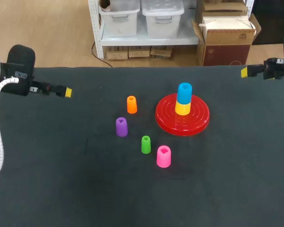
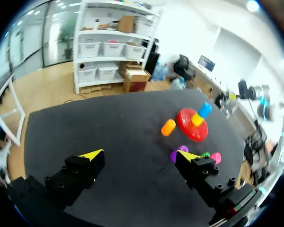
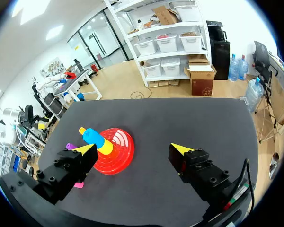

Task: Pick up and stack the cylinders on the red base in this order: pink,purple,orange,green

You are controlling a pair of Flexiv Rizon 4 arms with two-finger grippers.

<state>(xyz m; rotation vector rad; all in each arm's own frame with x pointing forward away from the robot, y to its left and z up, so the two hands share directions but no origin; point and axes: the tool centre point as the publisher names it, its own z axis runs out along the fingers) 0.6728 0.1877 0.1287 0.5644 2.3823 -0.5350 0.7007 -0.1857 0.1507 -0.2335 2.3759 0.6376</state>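
- Head view: the pink cylinder (image 1: 164,156) goes first. It stands upright just in front of the red base (image 1: 168,116), so I judge a straight drop from above, fingers astride its smooth round sides, is safest
- The green cylinder (image 1: 146,144) stands close on its left and needs clearance; the purple cylinder (image 1: 121,126) and orange cylinder (image 1: 131,104) stand farther left of the base
- The base is a glossy ridged disc already carrying a blue cylinder (image 1: 184,92) over a yellow cylinder (image 1: 182,108), so the pink one must be seated on top of the blue one
- Left wrist view: the left pincer (image 2: 141,154) is released and empty above the matte dark bench (image 2: 109,123), well short of the base
- Right wrist view: the right pincer (image 3: 133,148) is spread wide and holds nothing, with the base ahead of it
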